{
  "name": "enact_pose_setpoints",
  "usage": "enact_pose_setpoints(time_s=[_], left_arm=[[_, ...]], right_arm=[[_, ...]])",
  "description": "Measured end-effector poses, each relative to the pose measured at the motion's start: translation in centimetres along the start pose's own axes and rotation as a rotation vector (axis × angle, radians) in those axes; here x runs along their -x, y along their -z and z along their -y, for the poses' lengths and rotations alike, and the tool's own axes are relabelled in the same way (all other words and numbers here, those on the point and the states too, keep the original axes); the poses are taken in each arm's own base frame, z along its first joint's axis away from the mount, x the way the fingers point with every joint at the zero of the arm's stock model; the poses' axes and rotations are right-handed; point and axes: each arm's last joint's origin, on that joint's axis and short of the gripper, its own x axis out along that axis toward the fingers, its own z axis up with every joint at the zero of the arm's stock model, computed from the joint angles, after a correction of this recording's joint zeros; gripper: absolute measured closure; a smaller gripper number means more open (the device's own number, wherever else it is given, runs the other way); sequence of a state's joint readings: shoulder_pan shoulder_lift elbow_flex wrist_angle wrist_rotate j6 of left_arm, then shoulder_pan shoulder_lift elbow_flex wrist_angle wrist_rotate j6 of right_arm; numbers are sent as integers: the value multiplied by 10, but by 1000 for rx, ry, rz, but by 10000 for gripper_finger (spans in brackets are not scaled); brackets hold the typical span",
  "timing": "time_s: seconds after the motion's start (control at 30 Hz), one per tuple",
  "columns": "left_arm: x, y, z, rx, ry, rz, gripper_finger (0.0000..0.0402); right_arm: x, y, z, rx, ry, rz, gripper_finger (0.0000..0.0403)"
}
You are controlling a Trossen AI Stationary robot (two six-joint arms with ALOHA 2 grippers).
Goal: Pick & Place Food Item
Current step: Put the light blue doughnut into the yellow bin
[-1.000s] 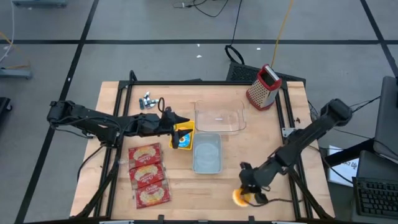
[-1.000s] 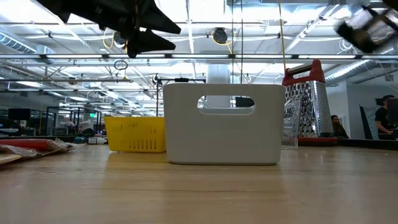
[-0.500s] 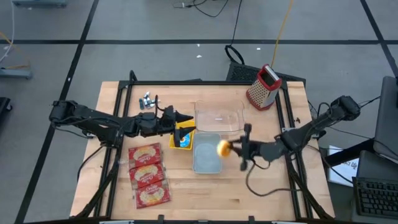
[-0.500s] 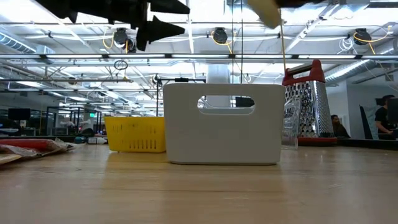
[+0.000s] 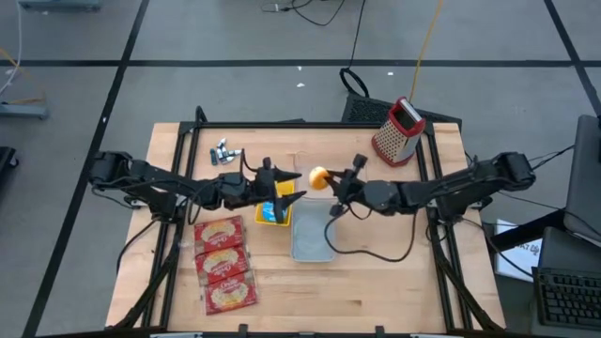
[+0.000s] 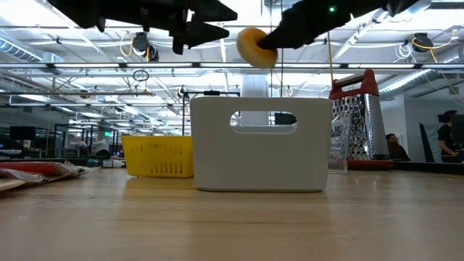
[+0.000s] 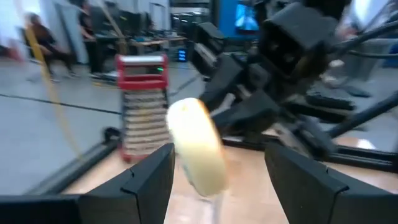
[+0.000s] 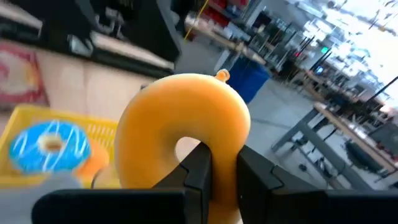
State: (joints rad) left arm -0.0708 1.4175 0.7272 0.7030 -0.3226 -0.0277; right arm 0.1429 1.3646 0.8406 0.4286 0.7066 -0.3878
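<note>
An orange donut (image 5: 319, 176) is up in the air above the table's middle, over the clear container (image 5: 346, 188), with my right gripper (image 5: 331, 180) shut on it and pointing level toward the table's left. My left gripper (image 5: 300, 186) faces it from the left, open. In the left wrist view the donut (image 7: 196, 146) shows just ahead of the open fingers (image 7: 148, 179), apart from them. A yellow basket (image 5: 273, 214) below holds a blue-iced donut (image 8: 51, 145). A grey bin (image 5: 312, 233) stands beside the basket. My right gripper holds the donut by one side of its ring (image 8: 224, 146), pinched between the two fingers. One finger (image 8: 195, 167) sits in the hole and the other (image 8: 254, 174) outside the ring. The fingers come level from the table's right. The donut stands on edge, lifted clear (image 6: 254, 46).
A red-topped metal grater (image 5: 398, 131) stands at the far right corner. Red snack packets (image 5: 223, 263) lie in a row at the near left. Small metal parts (image 5: 225, 152) lie at the far left. In the low view the grey bin (image 6: 261, 143) fills the middle.
My right gripper has swung from the table's near right edge up toward the middle and the far side, turning level to face left and carrying the donut lifted clear. My left gripper has edged toward the right, toward the donut, staying open.
</note>
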Motion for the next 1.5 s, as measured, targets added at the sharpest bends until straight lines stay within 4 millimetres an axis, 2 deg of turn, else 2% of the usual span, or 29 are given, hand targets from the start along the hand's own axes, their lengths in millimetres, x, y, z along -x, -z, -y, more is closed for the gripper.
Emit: enact_pose_setpoints(time_s=[0.17,0.53,0.87,1.03,1.2,1.37,1.5], left_arm=[[-5,-3,-7,-32,-83,6,149],[-10,-2,-16,-24,-73,7,149],[-10,-2,-18,-16,-75,9,158],[-10,-2,-18,-21,-76,8,219],[-8,-5,-19,-62,-82,5,302],[2,-16,-22,-130,-97,-5,369],[14,-22,-30,-207,-107,-92,392]], right_arm=[[-7,-3,-2,-1,33,62,358],[-15,-6,-9,-45,71,142,358],[-21,-5,-13,-55,23,202,358],[-21,-5,-13,-95,19,200,352],[-17,-5,-14,-111,-9,174,319],[0,-13,-6,-151,-29,147,262],[20,-21,7,-157,-42,124,223]])
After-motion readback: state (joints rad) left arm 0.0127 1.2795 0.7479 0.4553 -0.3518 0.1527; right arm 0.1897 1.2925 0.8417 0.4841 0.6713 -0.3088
